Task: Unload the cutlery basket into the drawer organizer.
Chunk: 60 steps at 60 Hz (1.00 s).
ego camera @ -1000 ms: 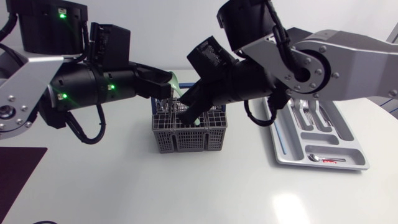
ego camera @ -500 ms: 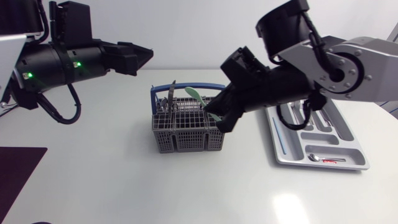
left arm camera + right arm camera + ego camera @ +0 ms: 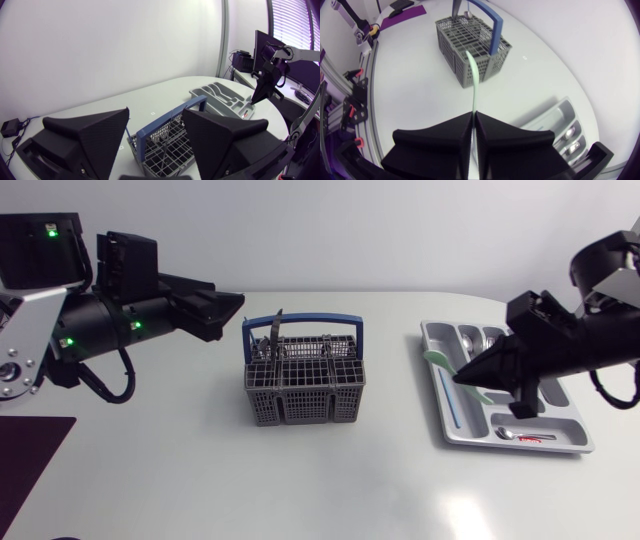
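Though just beside the basket (image 3: 305, 395) before, right gripper (image 3: 465, 376) now over organizer (image 3: 562, 436), tight on green utensil (image 3: 474, 85); left gripper (image 3: 155, 114) apart.

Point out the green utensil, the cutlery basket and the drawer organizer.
green utensil (image 3: 474, 80), right wrist view, middle of its shaft.
cutlery basket (image 3: 305, 402), head view, front wall.
drawer organizer (image 3: 460, 438), head view, near rim at its corner.

Nothing can be read — no words, numbers or signs on the basket (image 3: 305, 402) or the tray (image 3: 556, 427)
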### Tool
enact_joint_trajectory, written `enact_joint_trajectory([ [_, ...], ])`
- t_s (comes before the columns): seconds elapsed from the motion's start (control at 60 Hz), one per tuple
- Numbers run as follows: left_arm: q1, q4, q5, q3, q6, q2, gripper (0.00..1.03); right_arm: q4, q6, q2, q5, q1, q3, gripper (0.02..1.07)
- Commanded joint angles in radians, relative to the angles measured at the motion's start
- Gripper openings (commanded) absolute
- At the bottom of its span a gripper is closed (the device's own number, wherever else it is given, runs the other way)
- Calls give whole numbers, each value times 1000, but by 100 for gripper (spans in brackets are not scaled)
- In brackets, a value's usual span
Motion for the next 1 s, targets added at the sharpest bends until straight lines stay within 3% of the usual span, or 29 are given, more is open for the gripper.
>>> enact_joint_trajectory([
  [0.0, 2, 17, 6, -29, 37, 20, 74, -53, -221, 38, -11, -106, -16, 11],
  [0.167, -21, 33, 0, -45, 58, 26, 74, -91, -446, 135, 30, -287, 17, 11],
  [0.45, -53, 25, -19, -45, 63, 26, 74, -53, -683, 265, 173, -431, 51, 10],
  [0.717, -79, 20, -28, -53, 84, 26, 74, 153, -756, 313, 303, -468, -27, 9],
  [0.983, -77, 19, -30, -65, 92, 12, 74, 200, -801, 336, 355, -468, -61, 9],
])
